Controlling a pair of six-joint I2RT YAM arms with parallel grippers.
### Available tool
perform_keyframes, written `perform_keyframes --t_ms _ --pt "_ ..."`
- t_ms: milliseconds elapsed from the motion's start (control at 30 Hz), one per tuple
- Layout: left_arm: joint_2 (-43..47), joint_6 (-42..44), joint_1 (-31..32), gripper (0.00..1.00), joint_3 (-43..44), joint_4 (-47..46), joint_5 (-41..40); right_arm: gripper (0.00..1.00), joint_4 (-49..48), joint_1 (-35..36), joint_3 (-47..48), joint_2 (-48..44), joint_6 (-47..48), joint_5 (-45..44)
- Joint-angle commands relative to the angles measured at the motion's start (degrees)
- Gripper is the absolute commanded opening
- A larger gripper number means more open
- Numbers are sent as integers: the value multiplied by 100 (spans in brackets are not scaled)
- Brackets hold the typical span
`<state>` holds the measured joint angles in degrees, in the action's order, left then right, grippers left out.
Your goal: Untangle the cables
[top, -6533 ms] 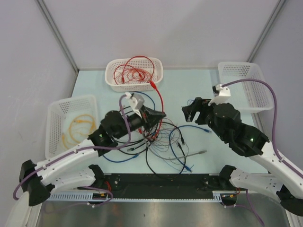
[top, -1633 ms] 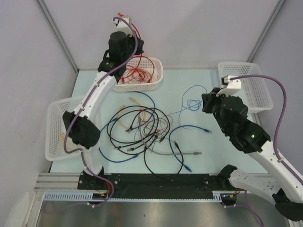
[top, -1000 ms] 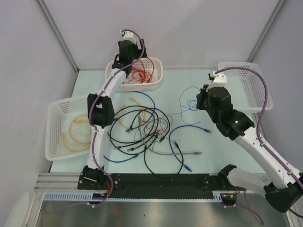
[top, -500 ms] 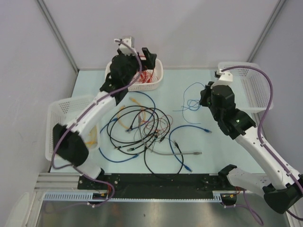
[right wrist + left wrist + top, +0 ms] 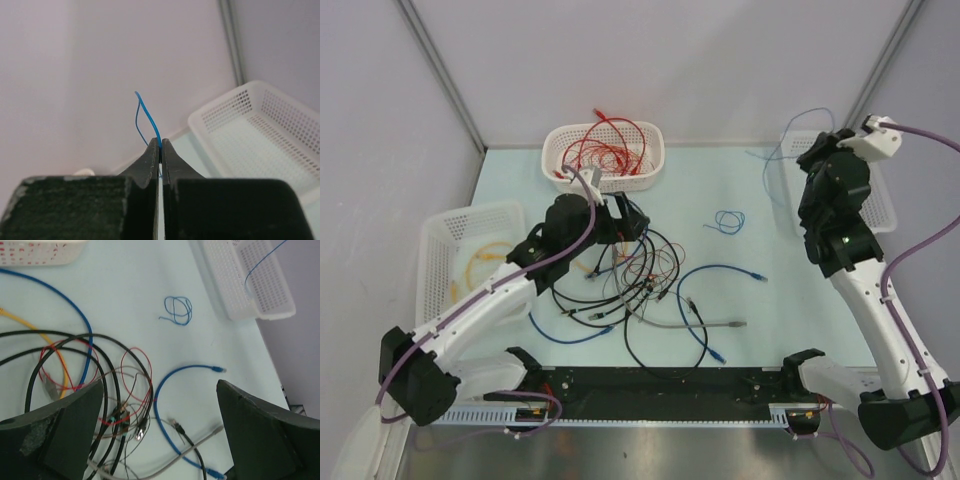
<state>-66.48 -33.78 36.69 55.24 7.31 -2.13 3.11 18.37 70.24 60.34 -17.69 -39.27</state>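
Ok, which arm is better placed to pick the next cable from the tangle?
Left. The left pincer is open over the tangle; the right pincer is shut on a thin blue wire up by the right basket.

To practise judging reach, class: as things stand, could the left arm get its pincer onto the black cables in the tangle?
Probably yes: the left pincer hangs open above the black cables, nothing covers them, and the right arm is far off. A blue cable crosses them, though.
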Motion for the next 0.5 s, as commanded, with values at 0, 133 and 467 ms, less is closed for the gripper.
perform_keyframes --t_ms 0,133,467 --pt "943 -155 102 100 -312 367 169 0 -742 -543 648 162 38 -301" --pt "1304 -173 128 99 -628 665 371 0 -584 -800 1368 592 204 -589" --pt "2068 -348 137 100 -1209 991 354 0 1348 -2240 2916 2236 -1121 -477"
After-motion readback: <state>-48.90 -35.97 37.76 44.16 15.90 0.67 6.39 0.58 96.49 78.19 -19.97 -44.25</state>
